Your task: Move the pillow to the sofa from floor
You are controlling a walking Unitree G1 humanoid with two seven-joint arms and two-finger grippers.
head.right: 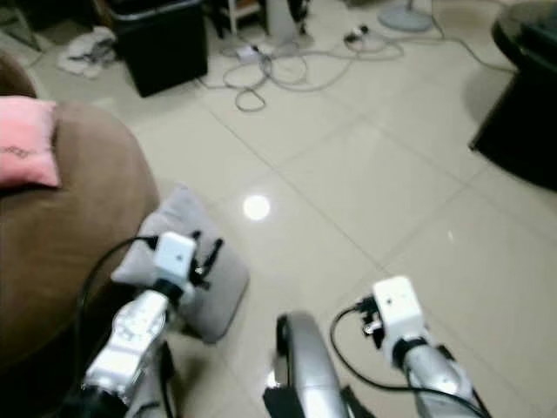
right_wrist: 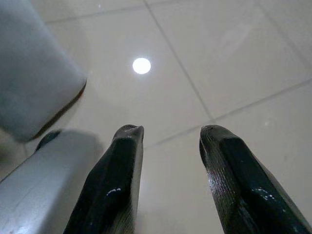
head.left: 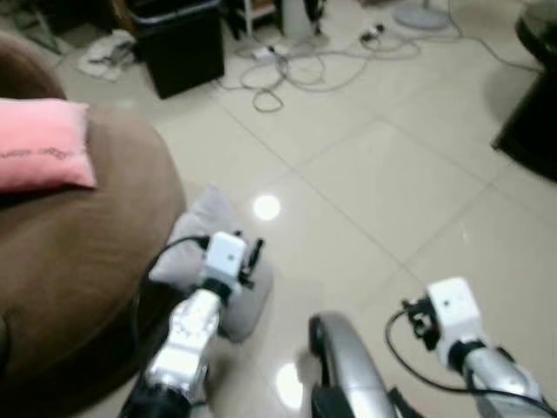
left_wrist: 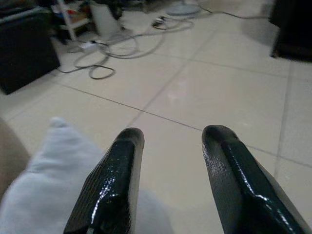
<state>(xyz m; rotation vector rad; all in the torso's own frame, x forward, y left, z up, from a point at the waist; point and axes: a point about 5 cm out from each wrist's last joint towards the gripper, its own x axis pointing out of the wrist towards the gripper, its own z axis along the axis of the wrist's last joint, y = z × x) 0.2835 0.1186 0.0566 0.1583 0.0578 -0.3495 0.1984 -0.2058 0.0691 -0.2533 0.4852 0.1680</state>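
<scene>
One grey pillow (head.left: pixel 213 261) lies on the tiled floor (head.left: pixel 400 174) in the lower left of the head frames, its inner edge tucked against the base of the brown sofa (head.left: pixel 70 261); it has not been lifted yet. The left pincer (left_wrist: pixel 170 180) hovers just above it with its two black fingers apart and nothing between them; in the left wrist view the pale fabric sits under and beside one finger, so the approach looks close but not centred. The right pincer (right_wrist: pixel 168 180) is likewise spread and empty, pointing at bare tile in the lower right of the head frames, well apart from the pillow. A pink cushion (head.left: pixel 43 144) already rests on the sofa at the upper left; a black bin (head.left: pixel 178 43) and loose cables (head.left: pixel 296 65) lie further up the frame. The step in hand appears to be the reach for the grasp; next the left pincer probably needs to drop onto the pillow, close on a fold of it, then lift it towards the sofa seat.
</scene>
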